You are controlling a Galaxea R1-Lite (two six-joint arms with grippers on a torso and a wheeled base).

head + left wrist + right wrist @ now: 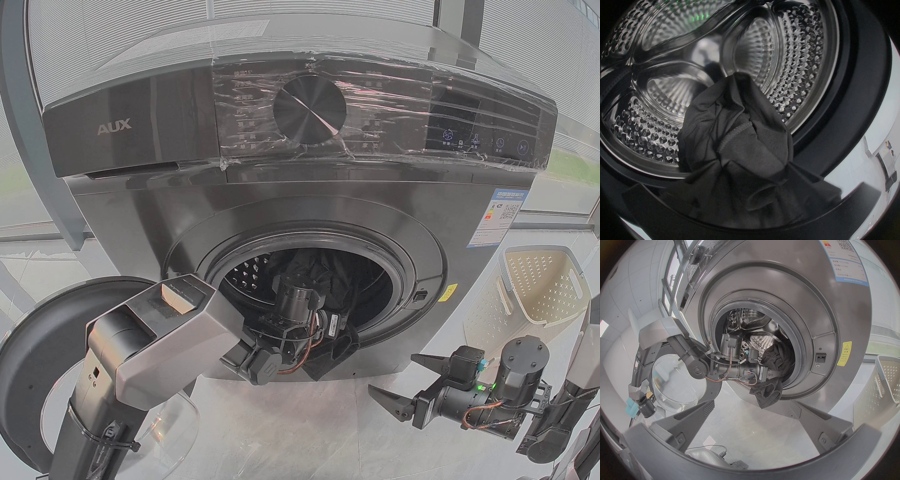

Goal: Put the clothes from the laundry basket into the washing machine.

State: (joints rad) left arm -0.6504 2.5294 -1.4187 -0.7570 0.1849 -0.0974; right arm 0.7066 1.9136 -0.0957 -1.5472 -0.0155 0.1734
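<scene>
Because the cloth must clear the rim before release, the left gripper [771, 372] sits at the mouth of the grey front-loading washing machine [300, 206], closing on a bunched black fabric garment [737, 147].
- Garment: gathered just ahead of the fingers, tail draped below them over the black rubber door seal [853, 106]; judged half-loaded.
- Perforated steel drum [793, 62]: beyond the garment.
- Right gripper [390, 374]: low, off to the side of the opening, fingers spread and holding nothing, probably waiting for the next pick.
- Cream perforated plastic laundry basket [544, 287]: just behind the right gripper, leaning by the machine.
</scene>
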